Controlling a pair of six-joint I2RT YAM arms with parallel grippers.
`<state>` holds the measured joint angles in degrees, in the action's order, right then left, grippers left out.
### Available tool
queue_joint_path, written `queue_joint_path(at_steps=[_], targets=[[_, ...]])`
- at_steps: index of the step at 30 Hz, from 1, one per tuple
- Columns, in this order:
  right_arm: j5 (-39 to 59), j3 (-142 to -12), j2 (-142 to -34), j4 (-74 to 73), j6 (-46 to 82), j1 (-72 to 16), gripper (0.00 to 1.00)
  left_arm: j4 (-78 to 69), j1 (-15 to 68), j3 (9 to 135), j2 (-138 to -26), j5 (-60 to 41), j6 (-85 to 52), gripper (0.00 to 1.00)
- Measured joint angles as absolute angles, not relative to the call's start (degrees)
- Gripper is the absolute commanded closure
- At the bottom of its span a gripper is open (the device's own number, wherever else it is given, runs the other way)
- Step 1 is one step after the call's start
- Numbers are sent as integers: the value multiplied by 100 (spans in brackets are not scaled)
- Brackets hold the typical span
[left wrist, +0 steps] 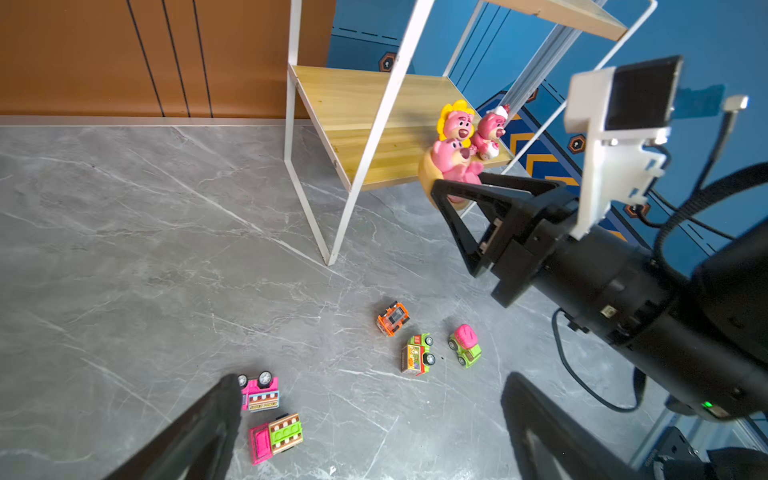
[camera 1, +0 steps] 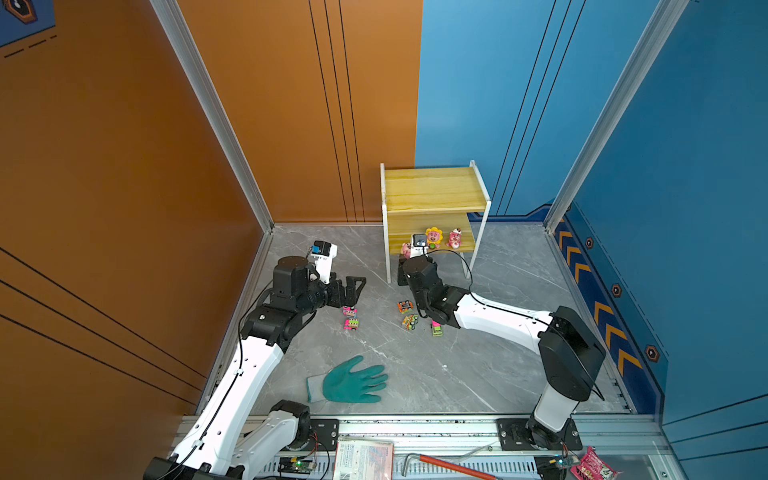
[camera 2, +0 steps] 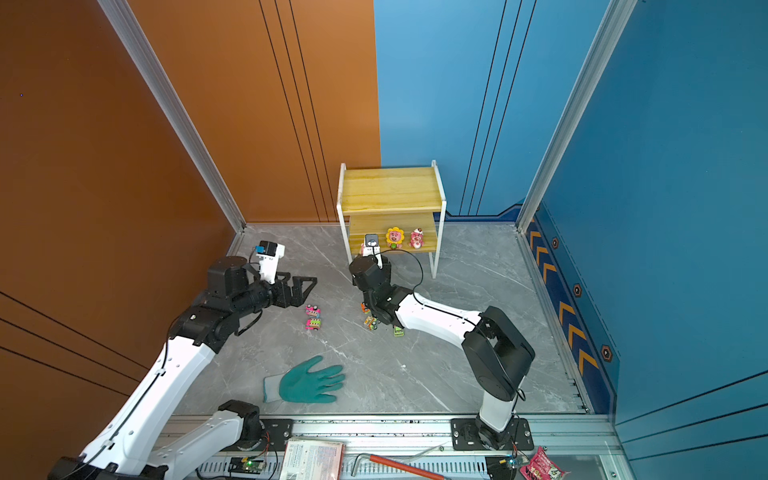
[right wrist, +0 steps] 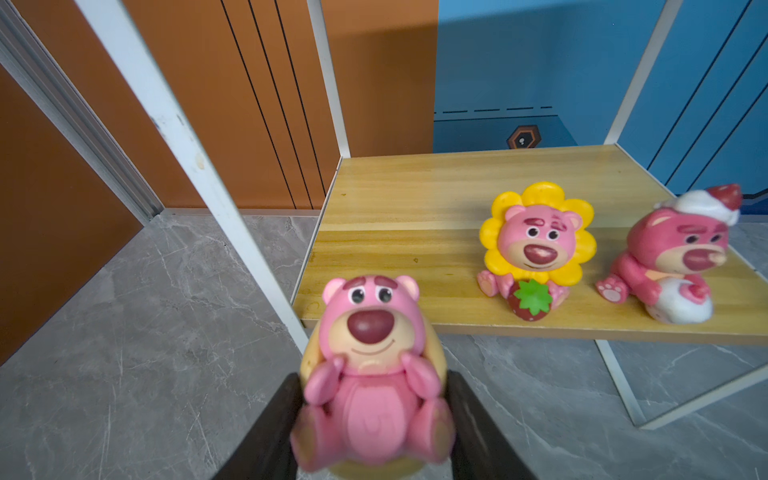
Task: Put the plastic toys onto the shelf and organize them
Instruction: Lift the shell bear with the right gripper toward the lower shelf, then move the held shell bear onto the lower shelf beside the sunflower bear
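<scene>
My right gripper point(right wrist: 374, 386) is shut on a pink bear point(right wrist: 370, 374), held just in front of the front left corner of the shelf's point(camera 1: 432, 187) lower board point(right wrist: 415, 199). On that board stand a sunflower bear point(right wrist: 536, 245) and a bear with a white hat point(right wrist: 673, 257). Several toy cars lie on the floor: two pink ones point(left wrist: 259, 390) point(left wrist: 276, 436) by my left gripper point(left wrist: 374, 382), which hangs open and empty above the floor. An orange car point(camera 1: 405, 306), a green one point(camera 1: 409, 321) and a pink-topped one point(camera 1: 436, 328) lie under my right arm.
A teal work glove point(camera 1: 349, 380) lies on the grey floor near the front. The shelf's white front leg point(right wrist: 187, 166) stands close beside the held bear. A booklet point(camera 1: 363, 459) and a red-handled hex key point(camera 1: 449, 465) rest on the front rail.
</scene>
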<state>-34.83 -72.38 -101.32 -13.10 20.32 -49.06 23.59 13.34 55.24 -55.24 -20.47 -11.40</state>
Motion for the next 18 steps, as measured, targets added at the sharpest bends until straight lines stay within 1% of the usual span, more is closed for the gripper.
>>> queue_joint_path(at_steps=[8,18], targets=[[-3520,-7797,-10613,-1376,1933,-4860,57,2329,1509,5478,-5518,-2263,-1079,2],[-3629,-8340,-11142,-1358,1933,-4807,57,2329,1586,5468,-5518,-2287,-1076,2]])
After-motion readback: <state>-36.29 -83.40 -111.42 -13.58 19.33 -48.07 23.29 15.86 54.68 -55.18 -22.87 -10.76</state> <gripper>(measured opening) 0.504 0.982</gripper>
